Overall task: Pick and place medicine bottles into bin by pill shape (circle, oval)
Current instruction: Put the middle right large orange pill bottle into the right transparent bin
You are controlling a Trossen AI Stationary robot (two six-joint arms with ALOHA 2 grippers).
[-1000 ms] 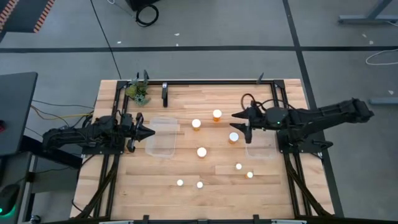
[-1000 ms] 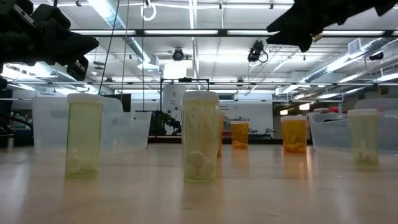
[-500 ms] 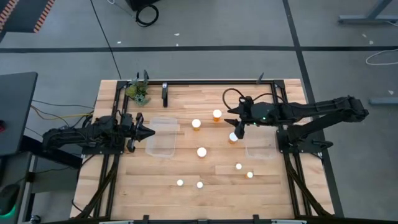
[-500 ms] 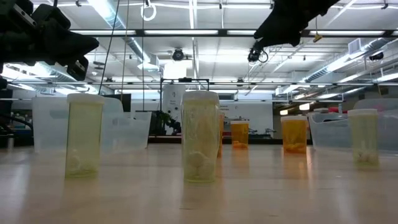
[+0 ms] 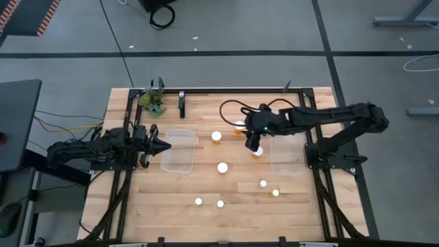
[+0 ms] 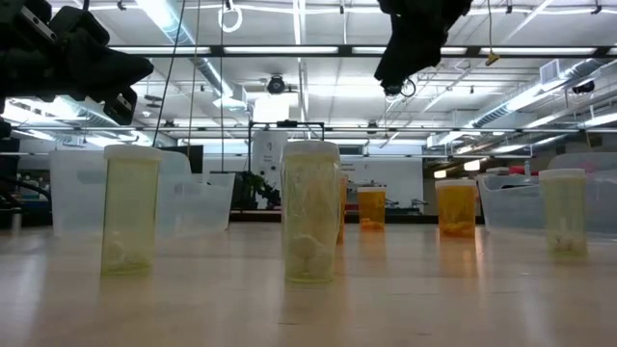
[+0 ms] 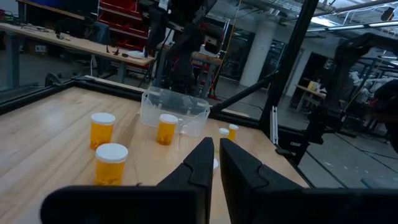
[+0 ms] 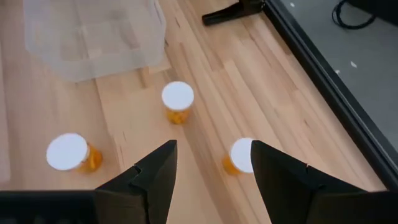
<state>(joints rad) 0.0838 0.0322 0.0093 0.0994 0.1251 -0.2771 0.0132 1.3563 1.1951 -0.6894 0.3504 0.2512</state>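
My right gripper (image 5: 252,147), fingers spread, hangs above the upright amber bottles (image 5: 258,152) at far centre, probably almost over one; my left gripper (image 5: 164,146), pressed together, waits well apart at the left.

Table (image 5: 137,206): left bin (image 5: 180,152) on left half, just beside left gripper (image 5: 167,145); right bin (image 5: 288,156) on right half. Between bins: four medicine bottles (image 5: 222,167), three toward the far side, right gripper (image 5: 252,145) above them. Near edge: four smaller bottles (image 5: 219,204) in loose row. Plant (image 5: 151,103) at far-left corner
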